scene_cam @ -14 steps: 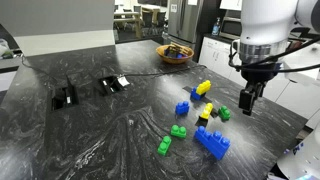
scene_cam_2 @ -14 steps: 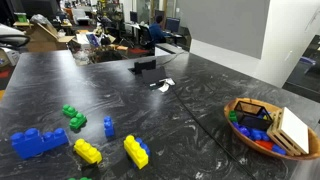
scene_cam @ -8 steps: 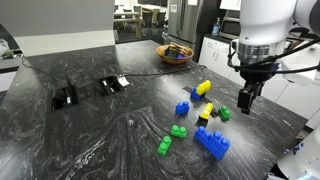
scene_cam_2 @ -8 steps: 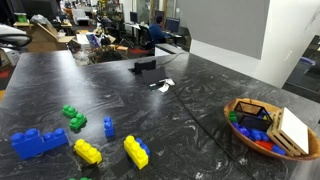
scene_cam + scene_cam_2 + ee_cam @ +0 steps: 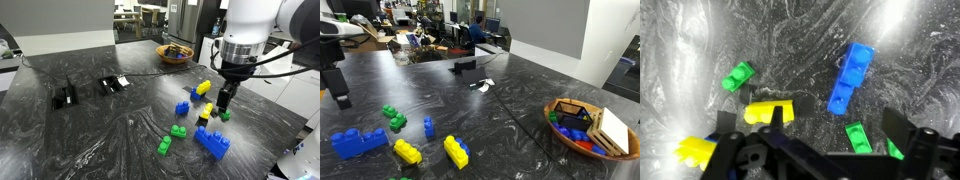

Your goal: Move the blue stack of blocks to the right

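So, nothing done yet. All bricks lie loose on the desk [image 5: 90,130], with the arm [image 5: 245,30] poised above the scatter. The blue stack of blocks [image 5: 211,143] lies flat and untouched at the camera-near end of that scatter. The fingers [image 5: 223,100] are off the desk, spread and empty per the wrist view, hovering over a yellow brick [image 5: 205,112] and a green brick [image 5: 222,115]. The stack is near but apart, ahead of the fingers in the wrist view. Left to do, I'd say: centre over it, descend, pinch, shift right.
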